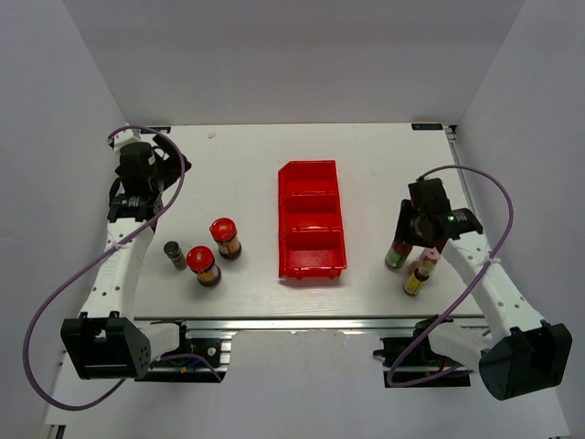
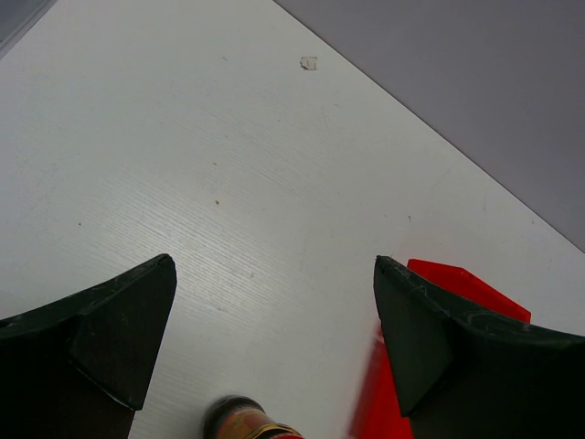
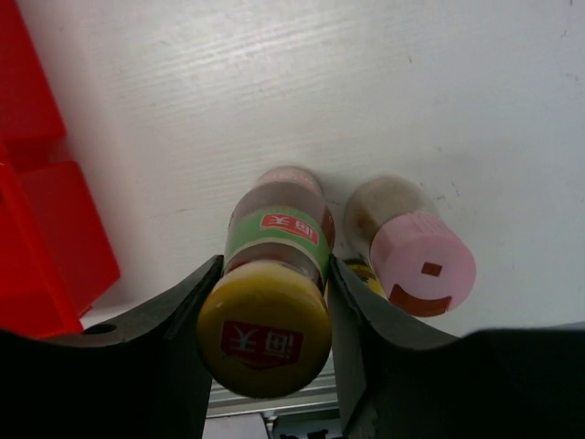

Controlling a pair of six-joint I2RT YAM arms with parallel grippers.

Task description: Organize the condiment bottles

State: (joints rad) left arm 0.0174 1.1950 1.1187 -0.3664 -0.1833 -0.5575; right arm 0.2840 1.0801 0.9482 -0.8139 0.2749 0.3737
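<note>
A white table [image 1: 238, 174] with a faint grain sits inside plain pale grey walls [image 1: 292, 64], a metal rail along its lower edge in the overhead view. The yellow-capped bottle [image 3: 277, 229] stands at the right of that view, lower than the middle. It is upright, long axis vertical, cap pointing up at the wrist camera and green label band lower down the body. The right gripper [image 3: 274, 265] is closed on it, one dark finger pressed to each side of the neck. Just beside it, toward the lower right, stands a pink-capped bottle [image 3: 422, 261] – upright, close to the right-hand finger, though contact is hard to judge. A red tray [image 1: 285, 219] with three compartments lies in the centre. Left of it stand two red-lidded jars [image 1: 225, 236] [image 1: 204, 265] and a small dark-capped bottle [image 1: 174, 254], all upright. The left gripper [image 2: 274, 265] hangs at the upper left, fingers spread wide over bare table – nothing between them.
</note>
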